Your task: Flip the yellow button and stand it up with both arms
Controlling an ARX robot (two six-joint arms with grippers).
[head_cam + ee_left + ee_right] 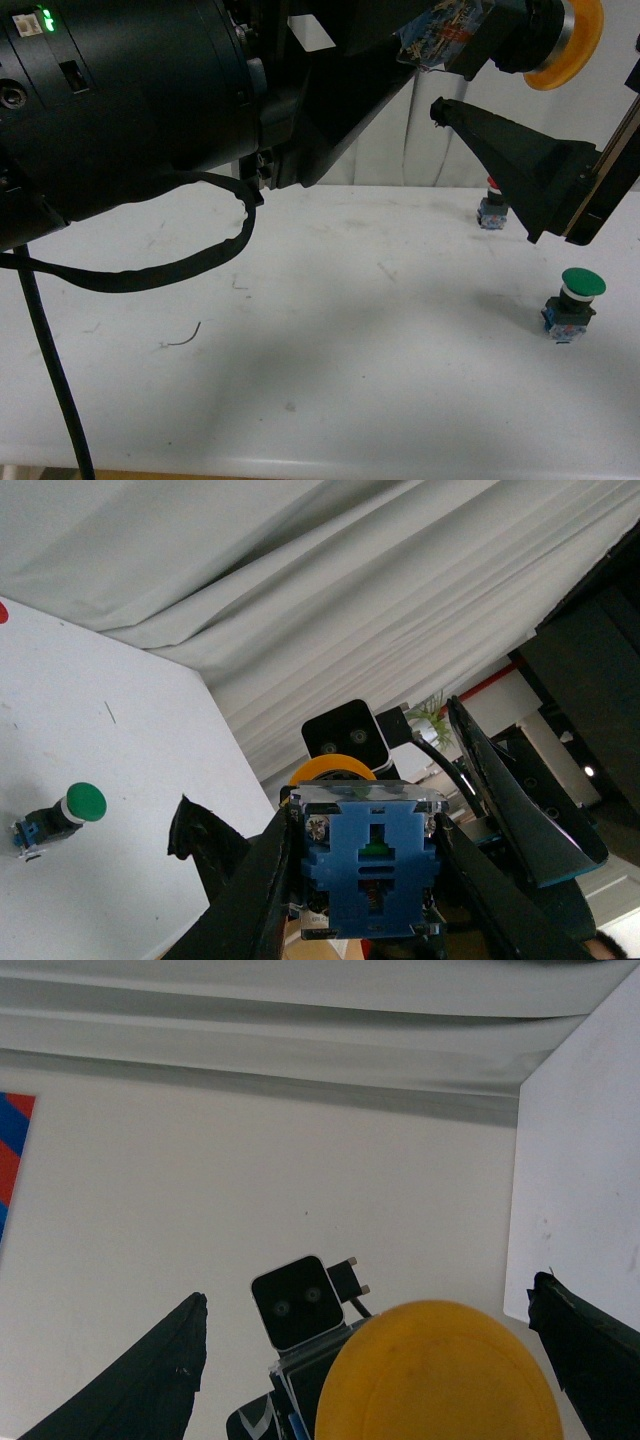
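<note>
White table (350,400), raised left tool (365,825) clamping yellow button (572,45), right tool (365,1300) spread

A green-capped button (573,303) stands upright on the white table (330,390); a red-capped button (491,209) sits farther back, partly hidden. A thin curled scrap (183,338) lies well apart.

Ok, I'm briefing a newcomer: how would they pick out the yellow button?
Start at the white table, then look up, at the front view's top right. There the left gripper holds the yellow button in the air; the red button and green button sit on the table.
</note>
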